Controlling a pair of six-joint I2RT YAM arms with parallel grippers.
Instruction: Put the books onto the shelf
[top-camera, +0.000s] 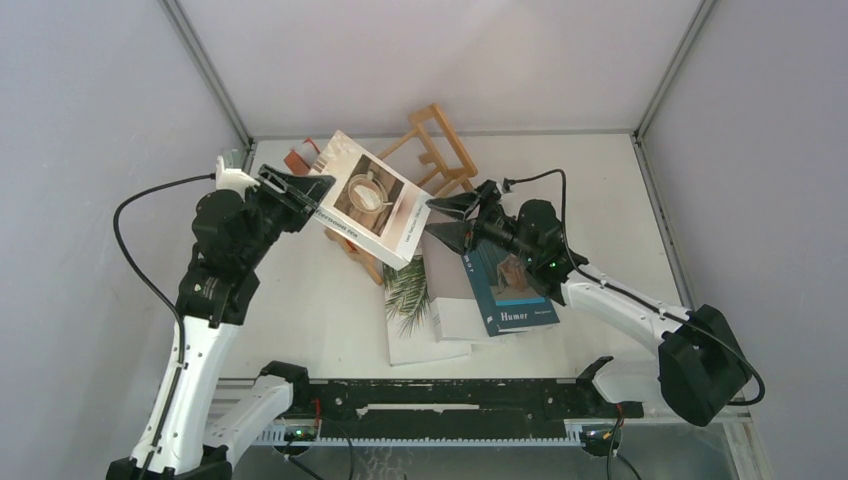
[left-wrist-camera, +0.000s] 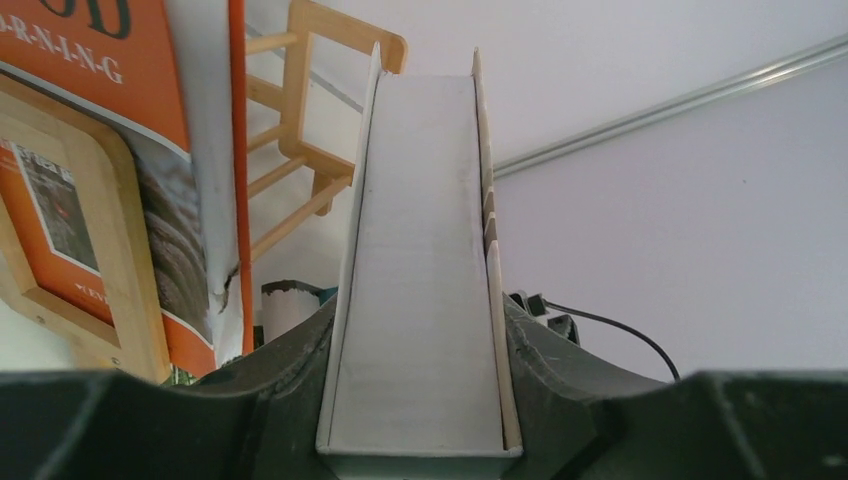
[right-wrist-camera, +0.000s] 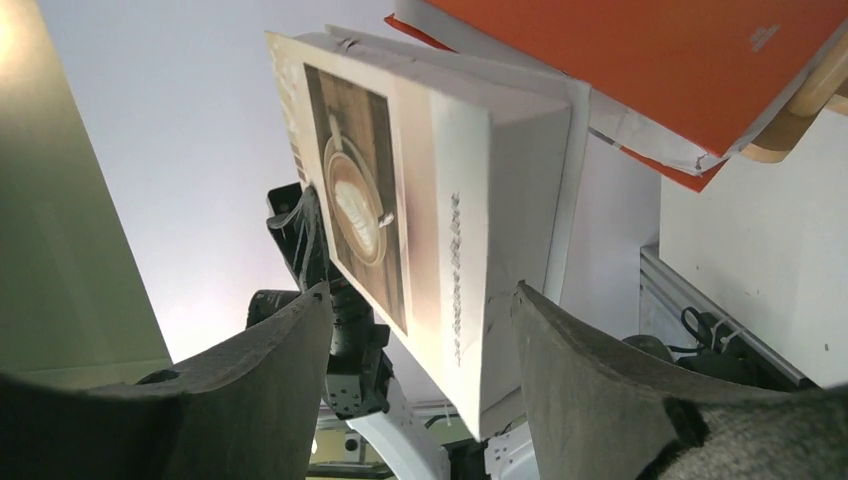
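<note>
My left gripper (top-camera: 303, 197) is shut on the white book with the cup picture (top-camera: 368, 198), holding it tilted above the table; its page edge (left-wrist-camera: 420, 260) runs between the fingers. My right gripper (top-camera: 447, 219) stands open around that book's lower corner (right-wrist-camera: 440, 230), with gaps on both sides. Behind the book is the light-wood shelf (top-camera: 438, 150), its ladder frame (left-wrist-camera: 300, 130) showing. The orange-red book (top-camera: 300, 157) leans at the shelf (right-wrist-camera: 650, 60). On the table lie the teal "Humor" book (top-camera: 512, 290), the palm-leaf book (top-camera: 408, 305) and the plain grey-white book (top-camera: 458, 318).
White walls close in the table at the back and both sides. A black rail (top-camera: 440, 400) runs along the near edge between the arm bases. A cable (top-camera: 545, 180) trails from the right wrist.
</note>
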